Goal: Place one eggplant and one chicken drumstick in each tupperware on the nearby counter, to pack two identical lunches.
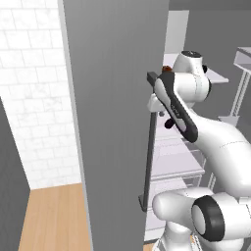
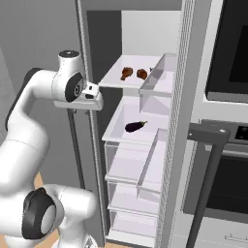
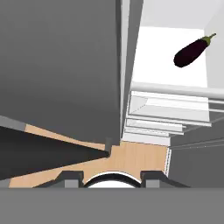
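The pincer [image 2: 91, 92] is open at the top of the fridge door's dark vertical handle [image 1: 148, 147], not pinching it. An eggplant [image 2: 135, 126] lies on a white shelf [image 2: 116, 127]; two drumsticks [image 2: 134, 73] lie on the shelf above.

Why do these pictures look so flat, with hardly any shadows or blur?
Right base view: the fridge shelves are evenly lit, the eggplant casting barely a shadow. Hand view: the eggplant is crisp, nothing out of focus. Left base view: the grey door is one flat tone, no glare.

White tiled wall [image 1: 34, 93] stands to my left, over a pale wood floor [image 1: 54, 215]. Before me, an open grey fridge door [image 1: 112, 122]; a dark oven [image 2: 227, 126] sits right.
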### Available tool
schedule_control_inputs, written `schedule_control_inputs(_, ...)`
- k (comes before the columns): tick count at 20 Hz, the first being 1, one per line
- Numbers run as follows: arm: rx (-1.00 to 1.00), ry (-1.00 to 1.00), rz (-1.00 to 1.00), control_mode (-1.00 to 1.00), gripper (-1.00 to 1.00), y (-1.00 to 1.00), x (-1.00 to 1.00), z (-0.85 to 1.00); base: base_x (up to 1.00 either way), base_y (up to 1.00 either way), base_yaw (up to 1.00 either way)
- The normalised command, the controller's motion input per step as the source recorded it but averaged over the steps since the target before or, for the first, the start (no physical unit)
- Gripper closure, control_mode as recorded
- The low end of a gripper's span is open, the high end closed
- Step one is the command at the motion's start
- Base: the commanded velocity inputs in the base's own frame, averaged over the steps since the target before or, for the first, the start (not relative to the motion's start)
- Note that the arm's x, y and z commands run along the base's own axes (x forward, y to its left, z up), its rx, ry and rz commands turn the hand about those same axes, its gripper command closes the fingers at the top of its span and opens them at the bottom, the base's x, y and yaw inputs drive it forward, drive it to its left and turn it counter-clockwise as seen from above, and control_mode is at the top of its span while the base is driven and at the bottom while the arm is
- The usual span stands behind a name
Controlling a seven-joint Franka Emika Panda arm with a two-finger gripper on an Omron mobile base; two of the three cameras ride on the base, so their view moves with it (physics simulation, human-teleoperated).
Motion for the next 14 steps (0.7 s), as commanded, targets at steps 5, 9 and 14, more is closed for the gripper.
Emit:
schedule_control_inputs(5,0.08,-0.21,-0.17,-1.0,-1.0,-0.76,-0.55,-0.44,0.0,0.0,0.0)
schedule_control_inputs(9,0.09,-0.19,-0.27,-1.0,-1.0,-0.92,-0.16,-0.44,0.0,0.0,0.0)
schedule_control_inputs(14,0.09,-0.02,-0.21,-1.0,-1.0,-0.22,0.43,-0.3,0.0,0.0,0.0)
